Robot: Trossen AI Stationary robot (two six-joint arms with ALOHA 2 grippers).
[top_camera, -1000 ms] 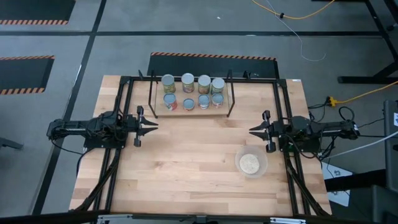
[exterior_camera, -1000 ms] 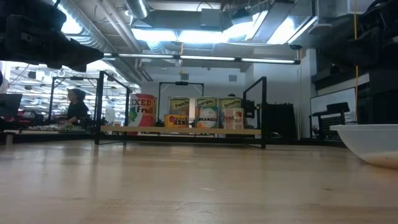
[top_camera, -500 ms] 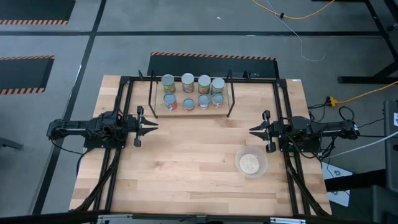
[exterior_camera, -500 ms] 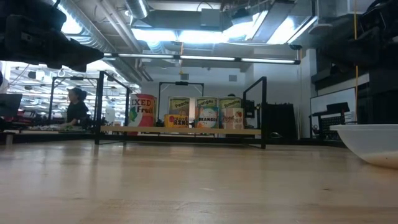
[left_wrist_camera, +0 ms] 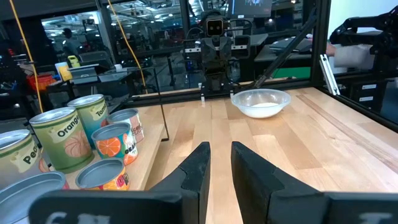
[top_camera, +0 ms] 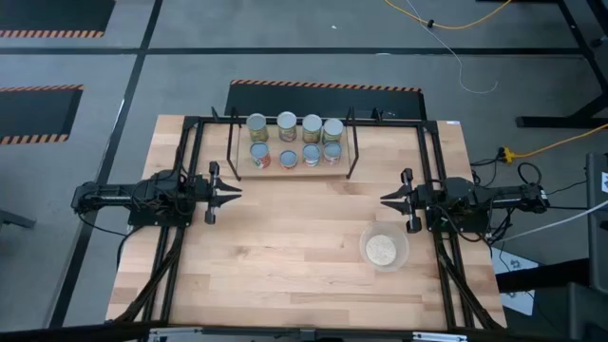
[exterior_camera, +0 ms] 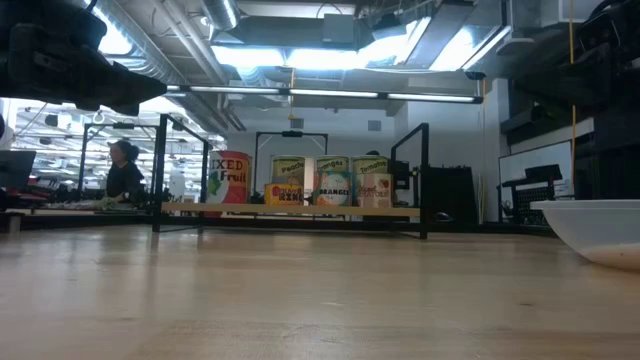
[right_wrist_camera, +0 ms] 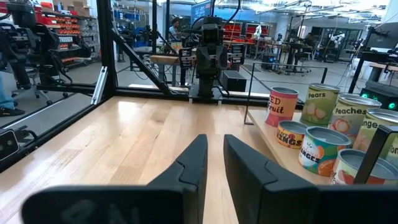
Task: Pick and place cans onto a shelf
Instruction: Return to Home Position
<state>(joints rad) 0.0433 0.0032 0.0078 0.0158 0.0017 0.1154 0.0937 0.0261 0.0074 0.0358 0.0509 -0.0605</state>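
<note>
Eight cans stand upright on the shelf [top_camera: 290,168] at the table's far middle. One row of several cans [top_camera: 287,123] is at the back, and a second row [top_camera: 288,158] stands in front on the pale board. The cans also show in the low view [exterior_camera: 333,181], the left wrist view [left_wrist_camera: 62,134] and the right wrist view [right_wrist_camera: 323,148]. My left gripper [top_camera: 237,194] is slightly open and empty at the table's left, pointing right. My right gripper [top_camera: 384,199] is slightly open and empty at the table's right, pointing left. Both hover near the shelf's front corners and touch nothing.
A clear round bowl [top_camera: 382,249] with beige grains sits on the table at the near right, by my right arm. A black tube frame [top_camera: 190,142] edges the table. A person [exterior_camera: 122,170] sits far off in the room behind.
</note>
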